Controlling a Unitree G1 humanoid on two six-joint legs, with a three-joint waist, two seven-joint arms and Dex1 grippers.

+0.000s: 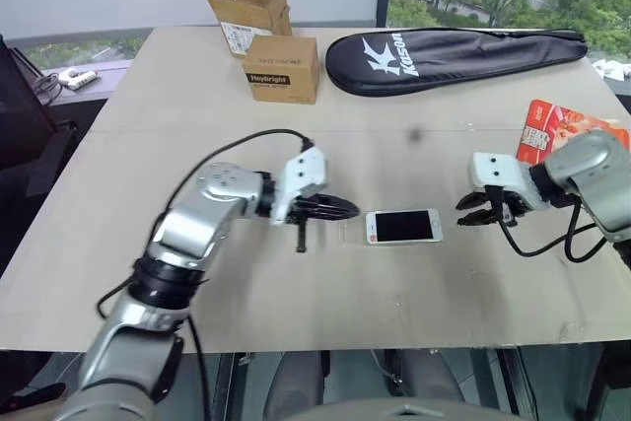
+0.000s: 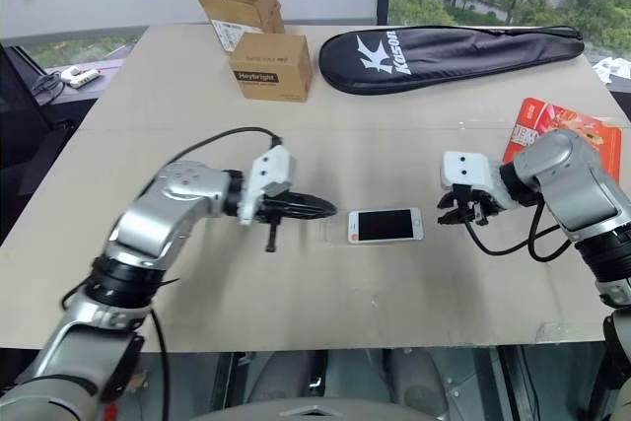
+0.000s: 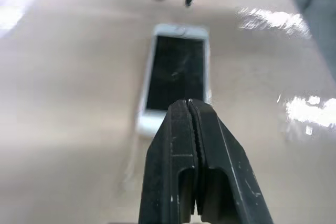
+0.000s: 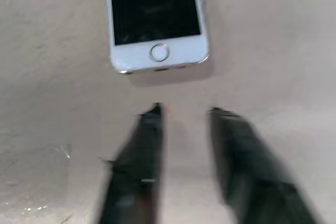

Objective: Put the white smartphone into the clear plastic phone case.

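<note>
White bezel and a black screen mark the white smartphone [image 1: 402,227], which lies flat and face up on the tabletop [image 1: 177,115], in the middle of the half nearer the front edge, its long sides running along that edge. It sits between the two end effectors and touches neither.

The left end effector [image 1: 352,210] hangs just off the phone's left end, tip aimed at it, its two black fingers pressed together on nothing. The right end effector [image 1: 465,212] is near the phone's right end, the one with the round home button, with its fingers standing apart with a gap between them and holding nothing.

A faint glossy outline, the clear plastic phone case [image 1: 351,232], shows against the phone's left end. I cannot tell whether the phone rests partly on it.
</note>
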